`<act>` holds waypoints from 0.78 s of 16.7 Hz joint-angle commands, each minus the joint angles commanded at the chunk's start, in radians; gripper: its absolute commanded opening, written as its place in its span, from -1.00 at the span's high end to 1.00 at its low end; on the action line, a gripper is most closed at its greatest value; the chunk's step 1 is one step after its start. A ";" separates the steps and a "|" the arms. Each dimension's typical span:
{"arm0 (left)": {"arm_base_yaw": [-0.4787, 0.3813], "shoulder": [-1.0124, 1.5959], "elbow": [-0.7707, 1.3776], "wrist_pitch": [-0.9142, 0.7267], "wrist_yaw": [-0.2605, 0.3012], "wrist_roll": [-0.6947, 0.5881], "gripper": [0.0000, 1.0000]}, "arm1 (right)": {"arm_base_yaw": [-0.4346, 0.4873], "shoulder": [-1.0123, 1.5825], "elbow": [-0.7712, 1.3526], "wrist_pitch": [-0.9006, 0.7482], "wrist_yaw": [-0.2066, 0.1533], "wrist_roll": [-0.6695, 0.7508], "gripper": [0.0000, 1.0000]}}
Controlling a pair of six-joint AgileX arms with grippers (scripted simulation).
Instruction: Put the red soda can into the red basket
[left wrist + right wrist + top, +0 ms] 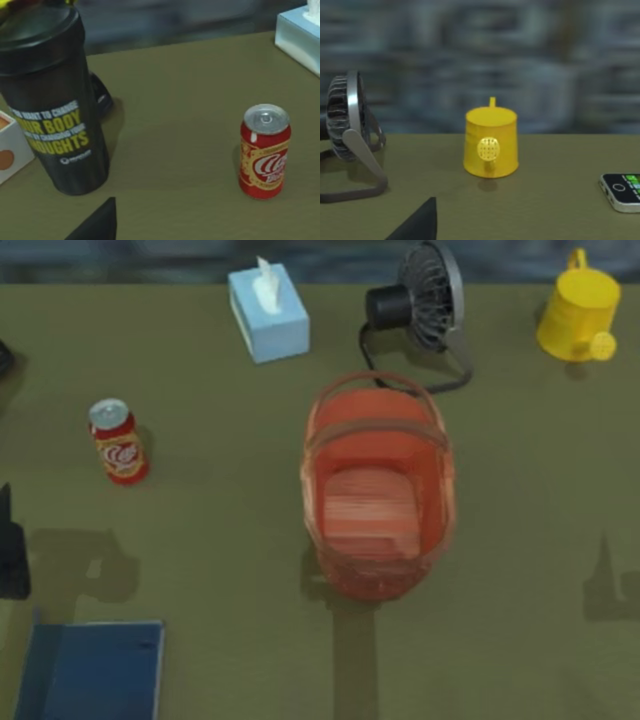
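Note:
The red soda can (120,443) stands upright on the left part of the table, silver top up; the left wrist view shows the can (264,151) with its white script logo. The red basket (378,485) sits at the table's middle, handles arched over it, nothing inside. My left gripper (12,550) shows as a dark shape at the table's left edge, nearer the front than the can and apart from it. Of my right gripper (417,225) only a dark tip shows in its wrist view, far from both; the top view does not show it.
A blue tissue box (268,312) and a black desk fan (425,300) stand behind the basket. At the back right is a yellow watering can (578,315). A blue book (92,670) lies front left. A black shaker bottle (52,100) and a phone (622,191) show in the wrist views.

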 joint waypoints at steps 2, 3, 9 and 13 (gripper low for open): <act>-0.011 0.192 0.168 -0.109 0.000 0.058 -1.00 | 0.000 0.000 0.000 0.000 0.000 0.000 -1.00; -0.017 0.297 0.261 -0.165 -0.001 0.089 -1.00 | 0.000 0.000 0.000 0.000 0.000 0.000 -1.00; -0.055 0.988 0.884 -0.481 0.000 0.281 -1.00 | 0.000 0.000 0.000 0.000 0.000 0.000 -1.00; -0.079 1.405 1.248 -0.685 0.001 0.399 -1.00 | 0.000 0.000 0.000 0.000 0.000 0.000 -1.00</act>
